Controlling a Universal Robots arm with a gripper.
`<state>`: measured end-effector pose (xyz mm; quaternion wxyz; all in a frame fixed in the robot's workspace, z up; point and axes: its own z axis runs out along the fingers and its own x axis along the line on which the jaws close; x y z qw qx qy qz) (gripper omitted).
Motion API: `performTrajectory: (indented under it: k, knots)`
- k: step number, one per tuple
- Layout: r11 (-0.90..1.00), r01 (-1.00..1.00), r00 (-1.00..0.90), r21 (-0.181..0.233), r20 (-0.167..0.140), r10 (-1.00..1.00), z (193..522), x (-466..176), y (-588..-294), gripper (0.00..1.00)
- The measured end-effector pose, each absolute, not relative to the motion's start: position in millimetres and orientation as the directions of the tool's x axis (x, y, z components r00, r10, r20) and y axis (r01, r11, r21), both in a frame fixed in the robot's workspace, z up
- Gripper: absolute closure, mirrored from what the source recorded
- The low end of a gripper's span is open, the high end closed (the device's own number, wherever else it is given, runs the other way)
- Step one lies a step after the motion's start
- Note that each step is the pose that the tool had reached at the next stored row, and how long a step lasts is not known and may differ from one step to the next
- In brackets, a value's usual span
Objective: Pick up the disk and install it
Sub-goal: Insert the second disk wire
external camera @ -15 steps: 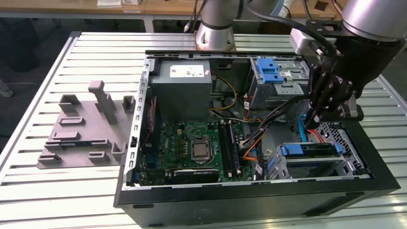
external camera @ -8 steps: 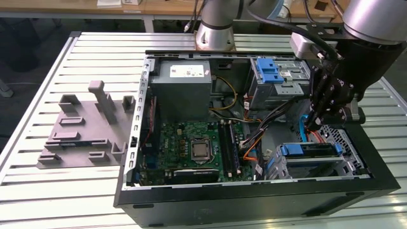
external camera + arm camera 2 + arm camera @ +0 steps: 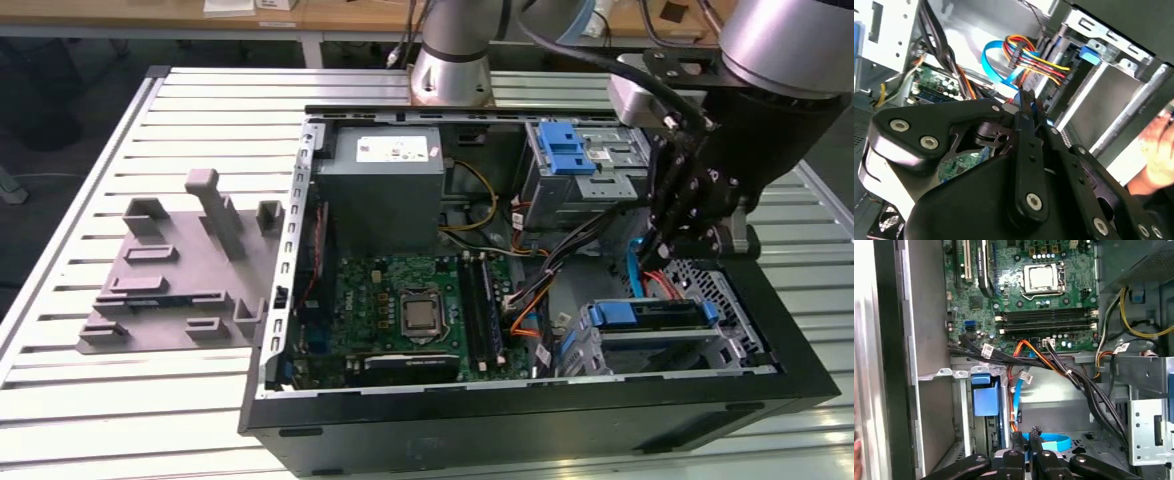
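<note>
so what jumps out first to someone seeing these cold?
The open computer case on the slatted table, green motherboard exposed. The arm's hand reaches down inside at the exterior view's right, near a blue-fronted drive bay. A grey fixture block sits beside the case at the exterior view's left.

my gripper (image 3: 663, 252) inside open computer case (image 3: 534, 420), right of frame | above blue-edged disk (image 3: 646, 317) in lower-right bay | motherboard (image 3: 407, 315) centre
</note>
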<state>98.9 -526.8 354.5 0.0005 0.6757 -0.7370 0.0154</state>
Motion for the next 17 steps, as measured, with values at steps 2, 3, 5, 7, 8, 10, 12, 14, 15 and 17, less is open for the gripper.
performTrajectory:
  k: [2,3,5,7,8,10,12,14,15,17]
  knots:
    - [0.087,-0.996,-0.087,-0.022,0.02,-0.996,351.9,98.8,-529.8,0.84]
    - [0.086,-0.996,-0.087,-0.022,0.02,-0.996,350.7,98.9,-531.5,0.84]
    - [0.086,-0.996,-0.087,-0.022,0.02,-0.996,348.6,98.9,-535.4,0.84]
    - [0.086,-0.996,-0.087,-0.022,0.02,-0.996,347.0,98.9,-538.3,0.84]
    - [0.086,-0.996,-0.087,-0.022,0.019,-0.996,346.8,98.9,-538.5,0.84]
    - [0.086,-0.996,-0.087,-0.022,0.019,-0.996,346.9,98.9,-538.5,0.84]
    - [0.086,-0.996,-0.086,-0.023,0.02,-0.996,346.8,98.9,-539.8,0.84]
    - [0.083,-0.996,-0.084,-0.026,0.019,-0.996,346.2,98.9,-543.1,0.84]
    - [0.082,-0.996,-0.082,-0.027,0.019,-0.996,345.8,98.9,-544.7,0.84]
    - [0.079,-0.996,-0.08,-0.029,0.019,-0.997,344.7,98.9,-546.8,0.84]
